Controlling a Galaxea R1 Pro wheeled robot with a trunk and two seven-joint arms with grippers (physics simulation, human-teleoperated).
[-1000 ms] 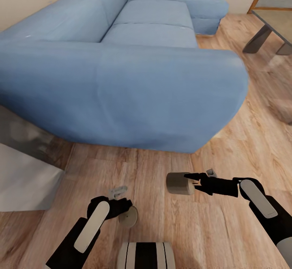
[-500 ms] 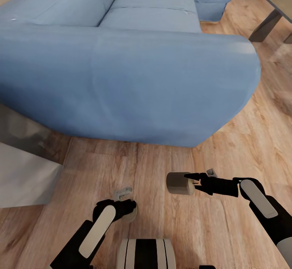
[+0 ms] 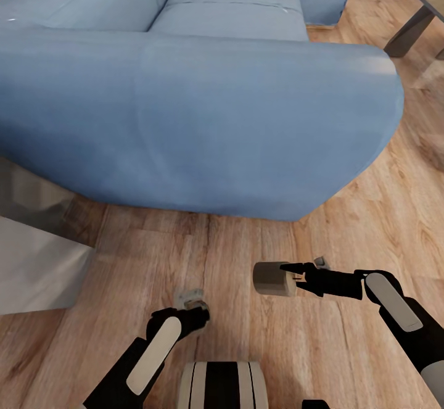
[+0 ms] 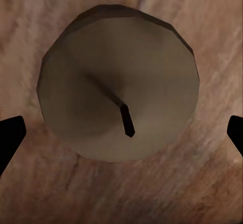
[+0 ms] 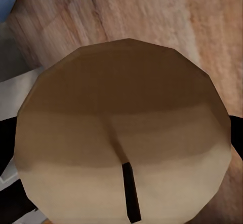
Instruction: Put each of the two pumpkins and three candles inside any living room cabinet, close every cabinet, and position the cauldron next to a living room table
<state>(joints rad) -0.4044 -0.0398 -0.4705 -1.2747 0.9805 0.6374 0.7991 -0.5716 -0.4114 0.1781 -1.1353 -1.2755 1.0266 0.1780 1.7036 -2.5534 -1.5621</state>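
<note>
Room: wood plank floor, with a big blue sofa ahead of both arms and a grey table leg far off to the right.
Right pincer: closed on a candle, held sideways above the floor; in the right wrist view the wick end sits square between the dark fingers.
Left pincer: pointed down at the floor; the left wrist view shows a second candle, wick up, centred between its fingertips, which stand apart at either side. Whether they press on it I cannot tell.
Risk: the right candle is gripped by its end only, so a jolt while driving could likely twist it loose.
Risk, left: if that grip is slack, the candle probably stays on the floor or drops.
</note>
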